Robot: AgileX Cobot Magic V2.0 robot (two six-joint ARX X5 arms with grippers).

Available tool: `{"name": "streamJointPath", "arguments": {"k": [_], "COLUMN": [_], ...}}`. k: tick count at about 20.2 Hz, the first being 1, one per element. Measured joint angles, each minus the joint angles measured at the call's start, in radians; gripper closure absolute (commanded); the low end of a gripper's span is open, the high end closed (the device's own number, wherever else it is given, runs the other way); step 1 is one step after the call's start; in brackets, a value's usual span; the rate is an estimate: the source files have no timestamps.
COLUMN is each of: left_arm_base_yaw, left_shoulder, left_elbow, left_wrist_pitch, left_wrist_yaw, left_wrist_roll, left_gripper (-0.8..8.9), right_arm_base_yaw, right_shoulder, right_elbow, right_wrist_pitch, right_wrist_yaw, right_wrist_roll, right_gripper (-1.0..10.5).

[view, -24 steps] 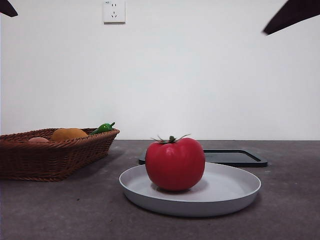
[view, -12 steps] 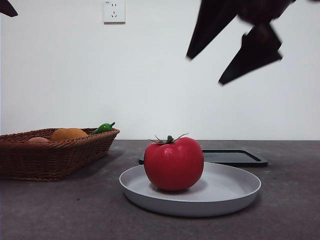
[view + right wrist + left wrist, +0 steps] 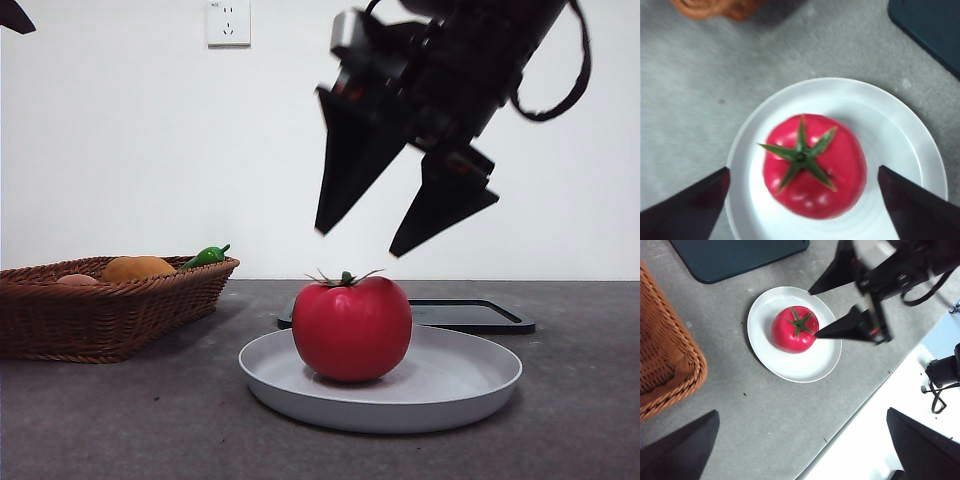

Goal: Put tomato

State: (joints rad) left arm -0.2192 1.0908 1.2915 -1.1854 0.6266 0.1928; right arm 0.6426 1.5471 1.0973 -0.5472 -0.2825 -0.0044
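While the tomato (image 3: 351, 329) sits upright on the white plate (image 3: 470, 385), slightly off the plate's centre, the right gripper (image 3: 358, 243) hangs above it with its fingers (image 3: 348, 172) spread wide and clear of the fruit. From the right wrist, the tomato (image 3: 813, 165) lies between the two fingers, touching neither. The left gripper (image 3: 802, 447) waits high up, fingers released.

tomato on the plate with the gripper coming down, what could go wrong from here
The tomato is round and glossy, so the open right gripper may squeeze it sideways and let it roll across the plate. The jaws may also strike the plate's shallow rim if they go too low, and could crush the green stem.
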Motion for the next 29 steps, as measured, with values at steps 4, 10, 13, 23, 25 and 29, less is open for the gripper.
{"name": "streamJointPath", "arguments": {"k": [4,10,13,23,25,29], "left_arm_base_yaw": [0.000,0.000,0.000,0.000,0.000,0.000], "left_shoulder": [0.000,0.000,0.000,0.000,0.000,0.000], "left_elbow": [0.000,0.000,0.000,0.000,0.000,0.000], "left_wrist_pitch": [0.000,0.000,0.000,0.000,0.000,0.000], "left_wrist_yaw": [0.000,0.000,0.000,0.000,0.000,0.000], "left_wrist_roll": [0.000,0.000,0.000,0.000,0.000,0.000], "left_gripper": [2.83,2.84,2.86,2.86,2.86,2.86], "right_arm_base_yaw": [0.027,0.051,0.058,0.066,0.066,0.054], "right_shoulder": [0.042,0.111,0.142,0.175,0.172,0.089], "right_elbow": [0.000,0.002,0.002,0.005,0.015,0.095], "right_wrist_pitch": [0.040,0.066,0.075,0.068,0.049,0.036], "right_wrist_yaw": [0.050,0.078,0.100,0.119,0.128,0.203], "right_wrist_roll": [0.000,0.000,0.000,0.000,0.000,-0.011], "right_gripper": [4.6,4.6,4.6,7.2,7.4,7.4]}}
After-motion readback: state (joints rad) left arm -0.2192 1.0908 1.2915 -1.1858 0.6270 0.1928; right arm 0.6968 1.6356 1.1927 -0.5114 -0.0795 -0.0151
